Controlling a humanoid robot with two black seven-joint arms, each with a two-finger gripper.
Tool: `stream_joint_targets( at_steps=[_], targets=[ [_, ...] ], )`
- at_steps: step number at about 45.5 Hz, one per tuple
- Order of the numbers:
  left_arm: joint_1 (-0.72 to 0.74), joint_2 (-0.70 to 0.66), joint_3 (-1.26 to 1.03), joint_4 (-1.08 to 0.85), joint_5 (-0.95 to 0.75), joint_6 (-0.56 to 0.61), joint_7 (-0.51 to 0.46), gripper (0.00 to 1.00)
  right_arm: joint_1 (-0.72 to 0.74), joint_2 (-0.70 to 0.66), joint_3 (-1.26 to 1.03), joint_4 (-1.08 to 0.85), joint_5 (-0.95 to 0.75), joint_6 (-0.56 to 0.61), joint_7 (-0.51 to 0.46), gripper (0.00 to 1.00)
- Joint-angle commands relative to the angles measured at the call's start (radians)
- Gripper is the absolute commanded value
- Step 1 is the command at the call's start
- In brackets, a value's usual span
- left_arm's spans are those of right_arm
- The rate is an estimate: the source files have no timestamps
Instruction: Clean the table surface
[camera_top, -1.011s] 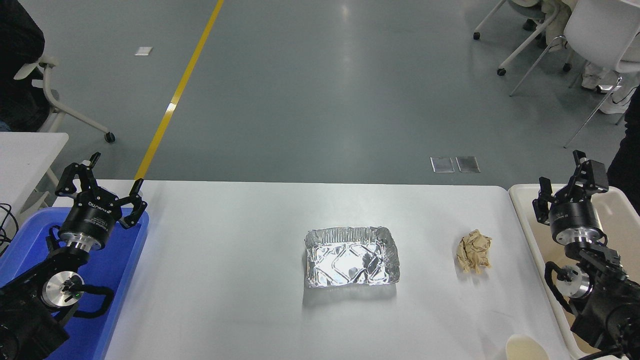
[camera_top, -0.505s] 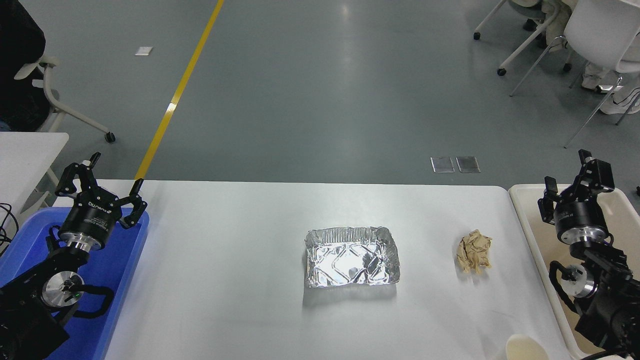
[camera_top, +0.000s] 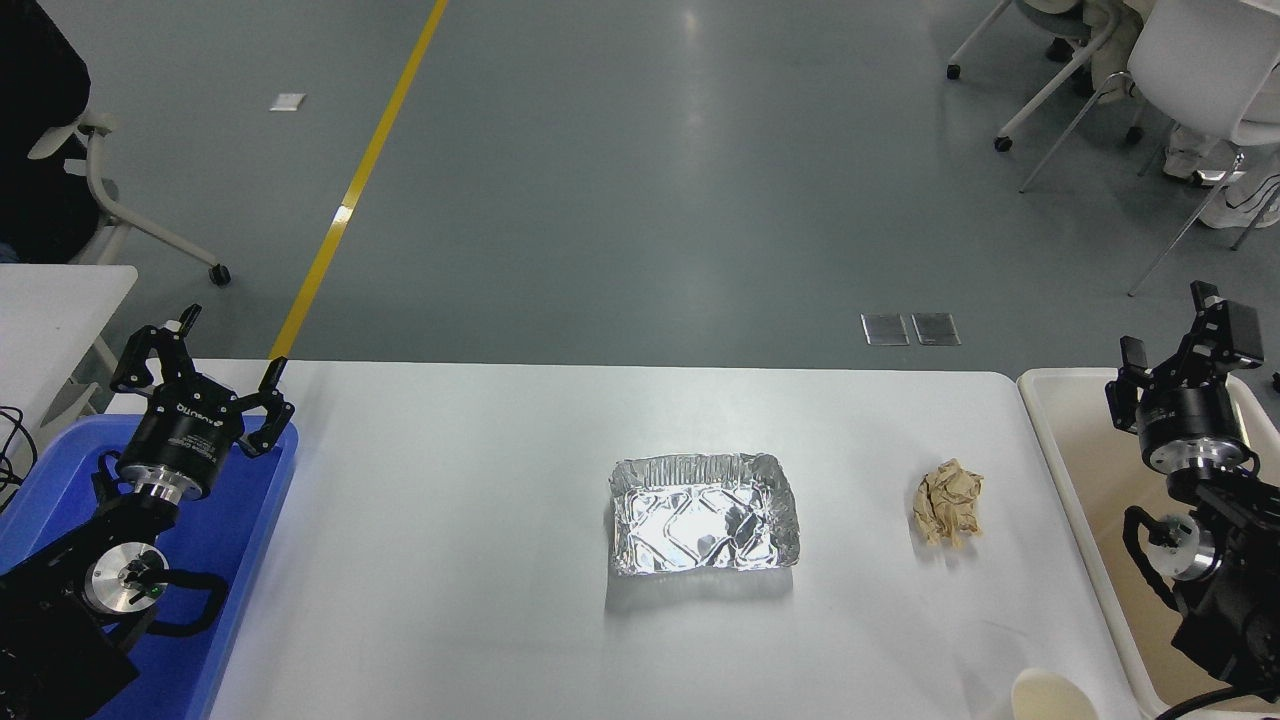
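Head view: foil tray (camera_top: 704, 513) empty on table surface (camera_top: 450, 560); right gripper (camera_top: 1190, 345) open, holding nothing.

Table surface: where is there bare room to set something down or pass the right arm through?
The table surface is bare between the blue bin and the foil tray, and along the far edge. A narrower gap lies between tray and crumpled paper. The near right corner is tighter: a paper cup stands beside the beige bin.
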Motion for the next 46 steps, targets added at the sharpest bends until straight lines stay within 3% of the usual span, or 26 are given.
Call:
stream_joint_targets(
  at_steps=[1,6,13,21,26,36,46],
  targets=[
    [0.000,0.000,0.000,0.000,0.000,0.000,0.000,1.00,0.009,-0.006,-0.001,-0.001,-0.001,0.006,-0.001,0.99],
    [0.000,0.000,0.000,0.002,0.000,0.000,0.000,1.00,0.009,-0.026,-0.005,0.033,-0.004,0.008,-0.003,0.99],
    [0.000,0.000,0.000,0.000,0.000,0.000,0.000,1.00,0.048,-0.159,-0.146,0.117,-0.033,-0.005,-0.025,0.99],
    [0.000,0.000,0.000,0.000,0.000,0.000,0.000,1.00,0.104,-0.328,-0.368,0.263,-0.055,0.000,-0.131,0.99],
    [0.000,0.000,0.000,0.000,0.000,-0.001,0.000,1.00,0.170,-0.398,-0.499,0.314,-0.125,0.006,-0.177,0.99],
    [0.000,0.000,0.000,0.000,0.000,0.000,0.000,1.00,0.282,-0.467,-0.672,0.345,-0.256,0.017,-0.180,0.99],
    [0.000,0.000,0.000,0.000,0.000,0.000,0.000,1.00,0.426,-0.523,-0.815,0.383,-0.476,0.115,-0.179,0.99]
  ],
)
